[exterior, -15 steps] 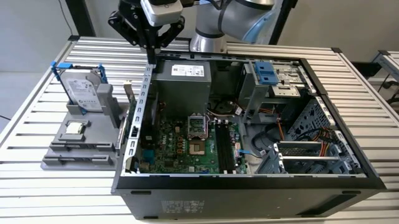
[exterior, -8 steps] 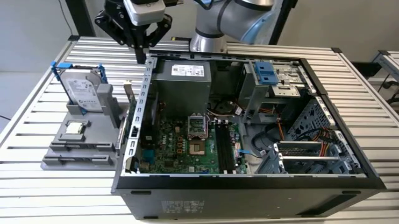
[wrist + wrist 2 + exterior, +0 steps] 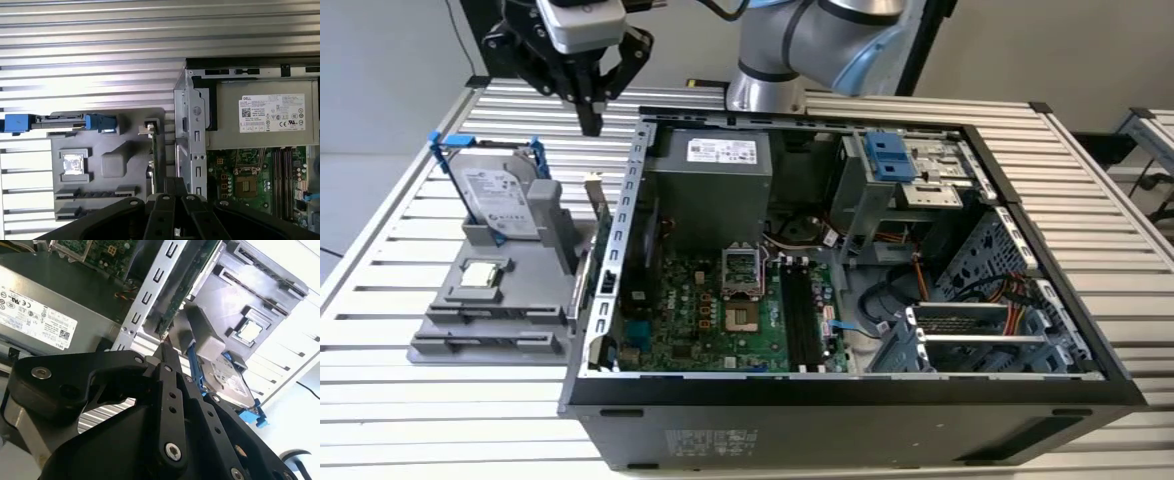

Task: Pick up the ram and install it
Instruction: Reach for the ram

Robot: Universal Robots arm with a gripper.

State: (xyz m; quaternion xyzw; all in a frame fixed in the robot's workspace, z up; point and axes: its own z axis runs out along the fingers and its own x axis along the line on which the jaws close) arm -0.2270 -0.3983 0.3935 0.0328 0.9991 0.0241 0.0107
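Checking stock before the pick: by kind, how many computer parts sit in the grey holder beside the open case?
ram: 2
hard drive: 1
processor chip: 1
expansion card: 1
Total: 5 parts, all in the grey holder on the exterior view's left.

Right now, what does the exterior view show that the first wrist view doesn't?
Exterior view extra: the silver-and-blue robot arm and the metal drive cage with orange cables. First wrist view extra: a straight-down look at the long thin expansion card, beside the metal case wall. Shared: the black end effector, the silver hard drive in its blue frame, the small square silver processor chip, the grey power supply box.
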